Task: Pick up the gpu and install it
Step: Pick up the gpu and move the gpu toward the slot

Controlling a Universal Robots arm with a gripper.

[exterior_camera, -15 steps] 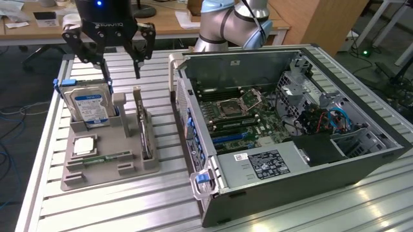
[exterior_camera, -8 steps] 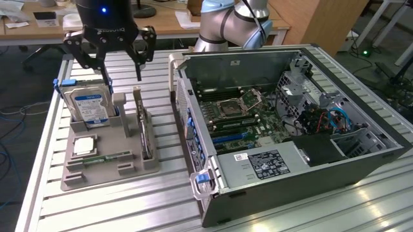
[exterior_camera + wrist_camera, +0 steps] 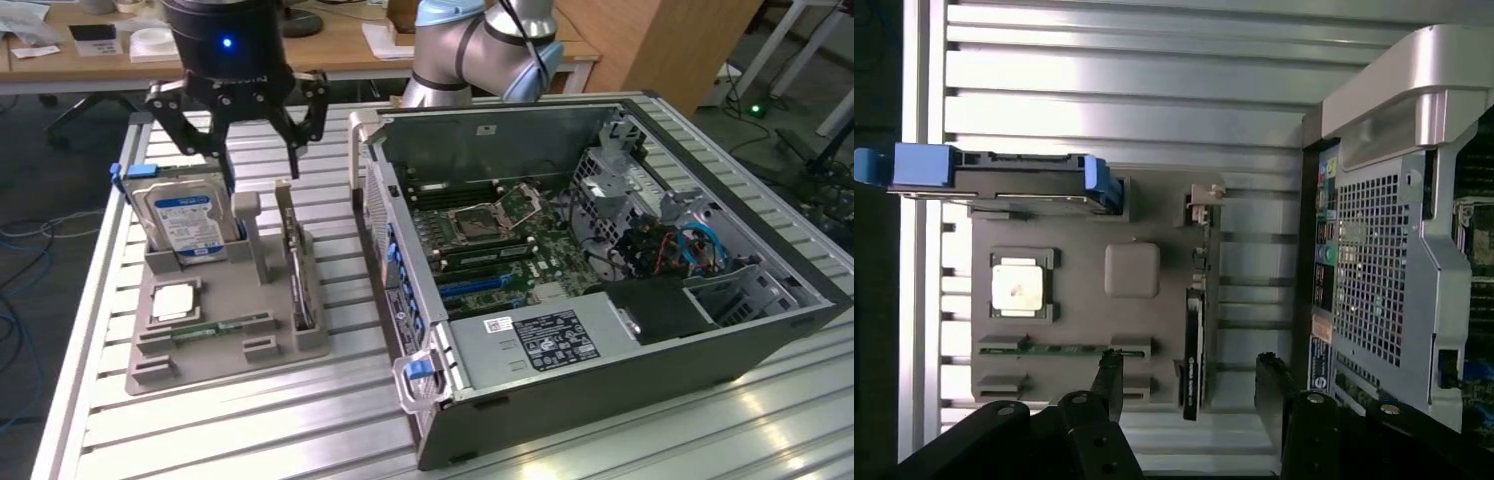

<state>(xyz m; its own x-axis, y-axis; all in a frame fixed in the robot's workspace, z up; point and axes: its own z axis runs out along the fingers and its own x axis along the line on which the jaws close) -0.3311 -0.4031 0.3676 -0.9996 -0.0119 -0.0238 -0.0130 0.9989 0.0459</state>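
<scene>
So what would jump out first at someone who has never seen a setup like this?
Most striking is the big open computer case lying on its side at the exterior view's right, its green motherboard exposed. At the exterior view's left, a grey tray holds an upright hard drive and the gpu standing on edge. The black end effector hangs open above them.

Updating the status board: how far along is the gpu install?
Done: nothing yet. The gpu stands on edge in the grey parts tray.
In hand: nothing. The gripper hovers open above the gpu, not touching it.
Left: the grasp, the lift and seating the card in the open computer case, where no card is installed yet.
</scene>
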